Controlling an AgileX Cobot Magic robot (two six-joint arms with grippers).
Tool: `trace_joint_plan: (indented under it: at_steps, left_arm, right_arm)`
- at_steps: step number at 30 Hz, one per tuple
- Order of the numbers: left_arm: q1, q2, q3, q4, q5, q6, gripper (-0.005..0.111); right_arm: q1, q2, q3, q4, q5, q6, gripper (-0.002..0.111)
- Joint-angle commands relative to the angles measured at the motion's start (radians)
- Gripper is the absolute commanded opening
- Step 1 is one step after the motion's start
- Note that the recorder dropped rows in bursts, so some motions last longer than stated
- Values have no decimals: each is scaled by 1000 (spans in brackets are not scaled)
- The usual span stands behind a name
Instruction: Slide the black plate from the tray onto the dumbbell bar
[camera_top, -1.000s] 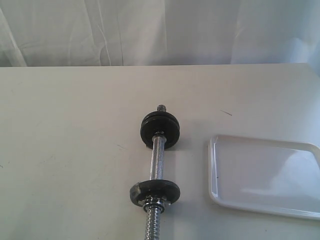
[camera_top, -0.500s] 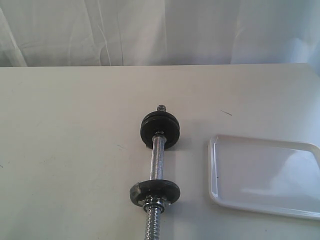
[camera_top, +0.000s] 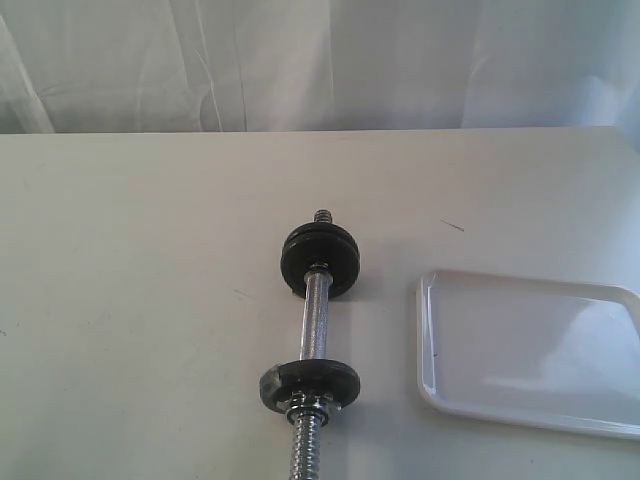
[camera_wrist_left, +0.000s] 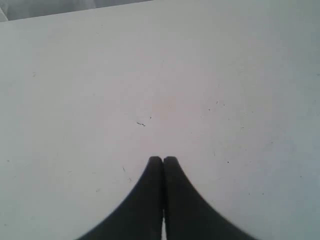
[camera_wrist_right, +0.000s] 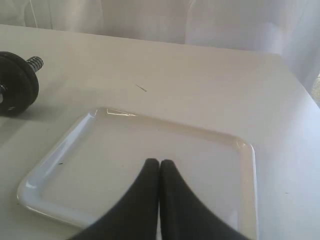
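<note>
No black plate lies in the tray (camera_top: 432, 345); every disc we see sits on the dumbbell bar (camera_top: 315, 325), one near disc (camera_top: 310, 383) toward 6 o'clock and a thicker far stack (camera_top: 319, 259) toward 12, so we judge the sliding done. The bar's long axis runs 6 to 12, with the tray at its 3 o'clock. The left gripper (camera_wrist_left: 163, 161) and right gripper (camera_wrist_right: 159, 162) are pinched together on nothing; we had best leave the bar unnudged, since it could roll.

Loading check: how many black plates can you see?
2 for sure, both on the dumbbell bar: near plate; thicker far plate, maybe two stacked. The tray holds none.
</note>
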Motion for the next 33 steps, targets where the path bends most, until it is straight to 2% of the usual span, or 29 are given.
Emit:
trace_joint_plan:
  at_steps: [1,5,14,18,33]
  left_arm:
    - [2,-4,3,2,12,-1,0]
    - [2,-4,3,2,12,-53,0]
    - [2,-4,3,2,12,-55,0]
    - [2,-4,3,2,12,-160,0]
    - [2,-4,3,2,12,-145,0]
  right_arm:
    - [-5,-6,2,-3,-1,-12,0]
    - [-5,-6,2,-3,-1,-12,0]
    - [-5,-6,2,-3,-1,-12,0]
    - [-5,-6,2,-3,-1,-12,0]
    - [-5,-6,2,-3,-1,-12,0]
